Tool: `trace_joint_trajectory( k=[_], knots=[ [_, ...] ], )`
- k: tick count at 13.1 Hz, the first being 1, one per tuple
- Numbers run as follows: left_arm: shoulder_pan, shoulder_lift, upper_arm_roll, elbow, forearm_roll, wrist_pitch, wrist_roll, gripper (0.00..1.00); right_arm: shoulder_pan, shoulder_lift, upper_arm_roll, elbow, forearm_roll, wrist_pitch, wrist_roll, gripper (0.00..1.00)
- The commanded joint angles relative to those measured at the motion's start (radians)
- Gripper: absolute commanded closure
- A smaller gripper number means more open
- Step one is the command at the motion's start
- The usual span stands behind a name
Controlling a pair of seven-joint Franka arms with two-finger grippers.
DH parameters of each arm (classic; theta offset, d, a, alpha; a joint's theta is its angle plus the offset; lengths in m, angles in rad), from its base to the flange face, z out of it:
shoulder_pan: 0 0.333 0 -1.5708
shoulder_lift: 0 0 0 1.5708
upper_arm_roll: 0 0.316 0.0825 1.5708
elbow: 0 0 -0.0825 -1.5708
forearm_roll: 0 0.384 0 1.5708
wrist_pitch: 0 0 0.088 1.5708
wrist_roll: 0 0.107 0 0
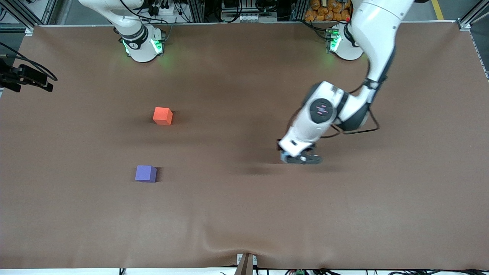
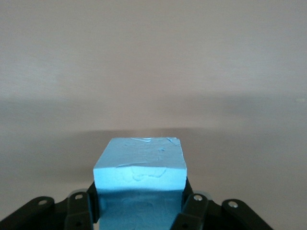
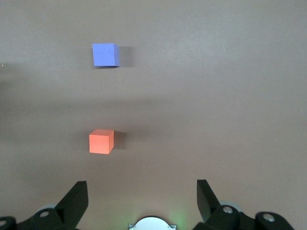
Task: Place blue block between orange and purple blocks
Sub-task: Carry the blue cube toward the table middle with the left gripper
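The blue block [image 2: 140,163], a light sky-blue cube, sits between the fingers of my left gripper [image 2: 139,203], which is shut on it. In the front view the left gripper [image 1: 301,157] is low over the brown table, toward the left arm's end, and a sliver of the blue block [image 1: 284,156] shows at its side. The orange block [image 1: 162,115] and the purple block [image 1: 145,173] rest on the table toward the right arm's end, the purple one nearer the front camera. My right gripper [image 3: 141,201] hangs open and empty high up, off to the side of the orange block [image 3: 101,141] and purple block [image 3: 105,54].
A brown cover [image 1: 244,206] spans the table, with a raised fold [image 1: 244,246] at its near edge. My black right gripper [image 1: 23,78] juts in at the right arm's end. The right arm's base [image 1: 141,44] stands at the table's back edge.
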Motion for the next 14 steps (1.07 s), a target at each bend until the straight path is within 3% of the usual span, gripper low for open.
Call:
trace_joint_trajectory(
  k=[1, 7, 13, 14],
  knots=[
    [-0.104, 0.178, 0.013, 0.249, -0.029, -0.088, -0.117, 1.0, -0.004, 0.049, 0.013, 0.006, 0.008, 0.049, 0.012, 0.0],
    [-0.25, 0.295, 0.023, 0.398, -0.047, -0.09, -0.137, 1.0, 0.042, 0.111, 0.013, 0.008, 0.011, 0.12, 0.014, 0.0],
    [-0.333, 0.362, 0.032, 0.407, -0.046, -0.059, -0.138, 1.0, 0.08, 0.138, 0.013, 0.003, 0.014, 0.133, 0.014, 0.0],
    [-0.333, 0.359, 0.032, 0.398, -0.047, -0.059, -0.148, 0.85, 0.081, 0.144, 0.013, 0.003, 0.016, 0.133, 0.014, 0.0]
  ],
)
